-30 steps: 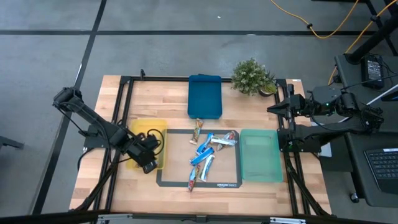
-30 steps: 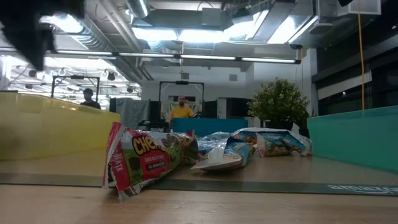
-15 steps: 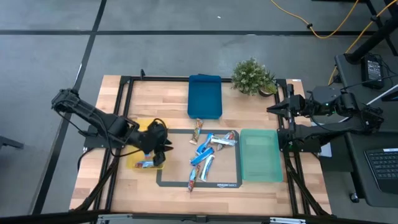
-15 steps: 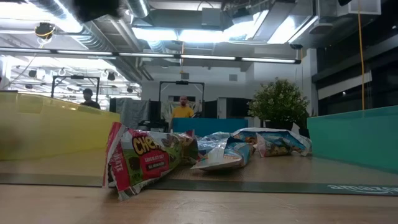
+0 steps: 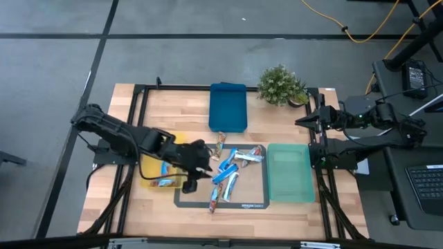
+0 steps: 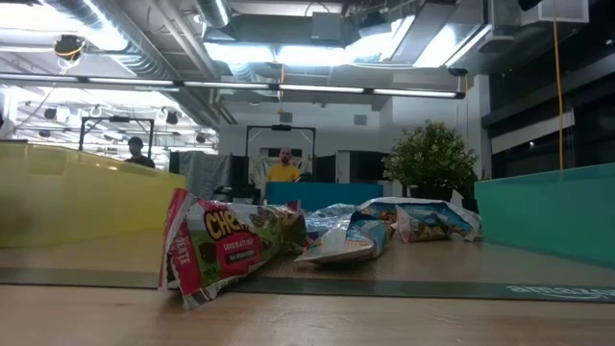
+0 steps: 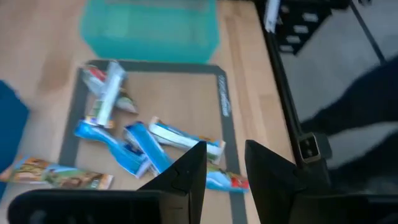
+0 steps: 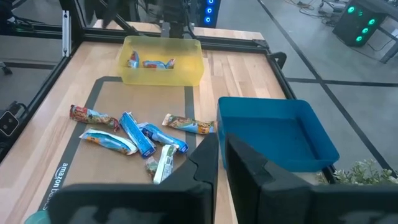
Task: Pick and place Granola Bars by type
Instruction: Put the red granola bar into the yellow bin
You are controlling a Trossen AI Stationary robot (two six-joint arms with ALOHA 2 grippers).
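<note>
Yellow tray (image 5: 154,173) now holds two blue-and-white bars (image 8: 150,62); a second ago the left gripper (image 5: 194,168) was down over that tray, now it has swung across to high above the mat's left side, beside the pile; we read that as a drop just done and a reach for the next bar; its fingers (image 7: 186,174) stand slightly apart with nothing between them. Loose granola bars (image 5: 230,169) lie on the dark mat (image 5: 259,197): several blue-and-white ones in the middle, a red-ended Chewy bar (image 6: 226,245) at the front edge, an orange-brown one (image 8: 188,124) toward the blue tray (image 5: 228,107). Blue and green tray (image 5: 290,173) are bare, so we judge sorting is early; right gripper (image 8: 219,146) waits by the table's right edge, fingers pressed together, holding nothing.
</note>
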